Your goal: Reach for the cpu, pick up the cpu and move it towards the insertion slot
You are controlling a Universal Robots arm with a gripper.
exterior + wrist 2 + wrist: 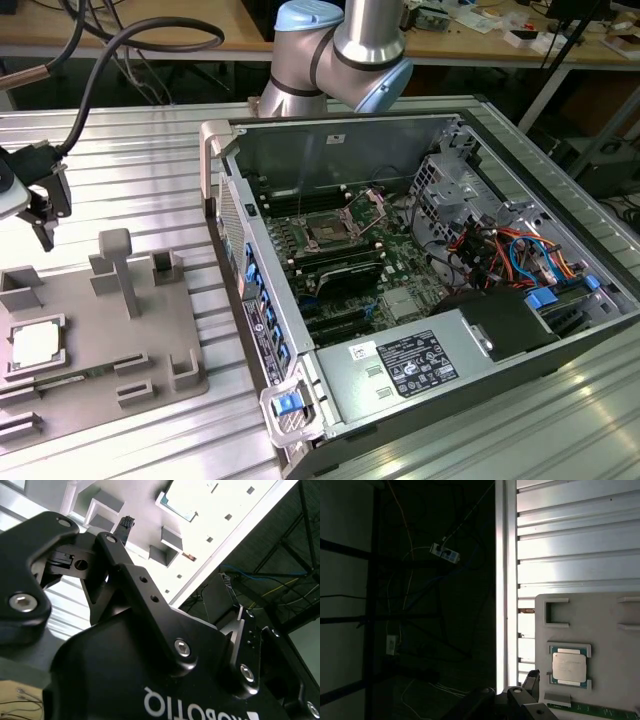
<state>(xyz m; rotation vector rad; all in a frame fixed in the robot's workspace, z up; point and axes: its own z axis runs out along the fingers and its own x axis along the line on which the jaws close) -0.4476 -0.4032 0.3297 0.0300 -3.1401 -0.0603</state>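
Observation:
The cpu (35, 345), a silvery square chip with a thin green rim, lies flat in a square recess of the grey tray (95, 330) at the exterior view's left. It also shows in the first wrist view, cpu (568, 665) on the tray (610, 625). My black gripper (52, 222) hangs open and empty above the tray's far edge, clearly higher than the chip and apart from it. One fingertip (532, 677) shows beside the chip. The insertion slot (328, 232), dark-centred with a raised metal bracket, sits on the green board inside the open computer case.
The open computer case (225, 200) stands at the exterior view's right of the tray, with a white labelled box (410, 365), coloured cables (500, 250) and a drive cage inside. Upright posts (118, 265) rise from the tray. The ribbed metal table (130, 150) ends near the tray.

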